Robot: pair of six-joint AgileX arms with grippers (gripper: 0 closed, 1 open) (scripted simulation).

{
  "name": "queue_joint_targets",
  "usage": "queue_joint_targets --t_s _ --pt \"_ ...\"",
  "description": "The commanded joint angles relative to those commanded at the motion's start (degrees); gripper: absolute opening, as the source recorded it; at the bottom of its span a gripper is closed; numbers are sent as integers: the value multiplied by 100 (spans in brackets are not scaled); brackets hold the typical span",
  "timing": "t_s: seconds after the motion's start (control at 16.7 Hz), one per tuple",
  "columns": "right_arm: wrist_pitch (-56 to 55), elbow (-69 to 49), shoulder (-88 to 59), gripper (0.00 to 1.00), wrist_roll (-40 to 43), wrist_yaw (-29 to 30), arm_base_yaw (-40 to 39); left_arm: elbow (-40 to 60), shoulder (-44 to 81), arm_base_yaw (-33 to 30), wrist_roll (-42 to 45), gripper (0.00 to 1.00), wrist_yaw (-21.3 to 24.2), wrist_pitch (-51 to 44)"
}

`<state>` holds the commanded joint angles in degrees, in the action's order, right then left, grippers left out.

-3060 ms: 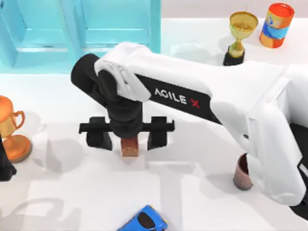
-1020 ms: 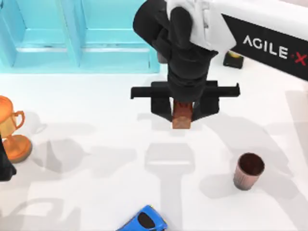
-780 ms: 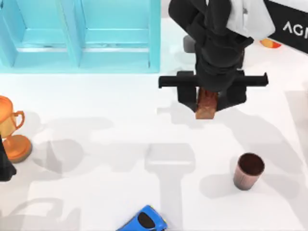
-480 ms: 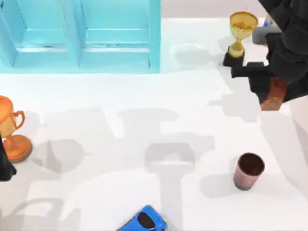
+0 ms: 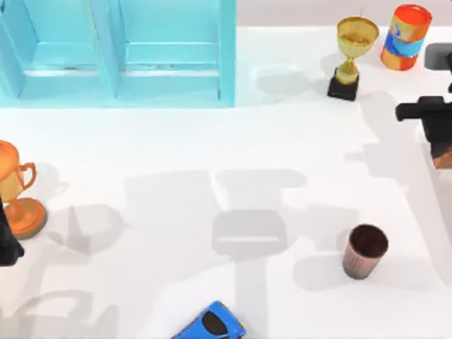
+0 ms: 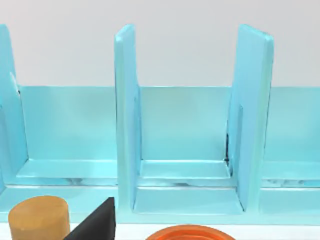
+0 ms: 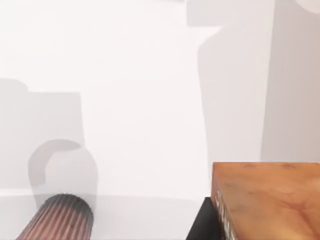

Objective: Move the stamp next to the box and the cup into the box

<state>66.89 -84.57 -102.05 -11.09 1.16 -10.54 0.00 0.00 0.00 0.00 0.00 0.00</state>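
Right gripper (image 5: 439,141) clamped on stamp (image 5: 443,158), up-right of cup (image 5: 365,251). Cup upright on table (image 5: 212,148). Left gripper (image 5: 7,244) far left of cup, finger state: cannot tell.

The box (image 5: 116,53) at the far left is coloured a pale turquoise blue, dividers (image 6: 125,120) and floor alike. The table (image 5: 176,141) is seen as plain white, crossed by soft grey shadows. The cup (image 5: 364,251) near the right is ribbed in brown-copper (its inside is dark). The stamp (image 7: 270,200) is mottled reddish-orange with darker flecks. A gold trophy (image 5: 351,53) on a black base is seen at the far right, beside a can (image 5: 405,37) banded orange and blue. An orange trophy (image 5: 15,189) is set at the left edge, and a blue toy car (image 5: 210,323) with dark windows at the near edge. The right gripper (image 5: 432,120) is black.
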Motion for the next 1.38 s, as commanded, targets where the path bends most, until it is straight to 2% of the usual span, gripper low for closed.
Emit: queue_joint_targets --t_s 1.08,1.38 --pt "-1357 986 -359 0 -8 3 5 0 0 0 0 100 0 0" --pt "-1399 1023 -376 0 -3 2 2 0 0 0 0 100 0 0"
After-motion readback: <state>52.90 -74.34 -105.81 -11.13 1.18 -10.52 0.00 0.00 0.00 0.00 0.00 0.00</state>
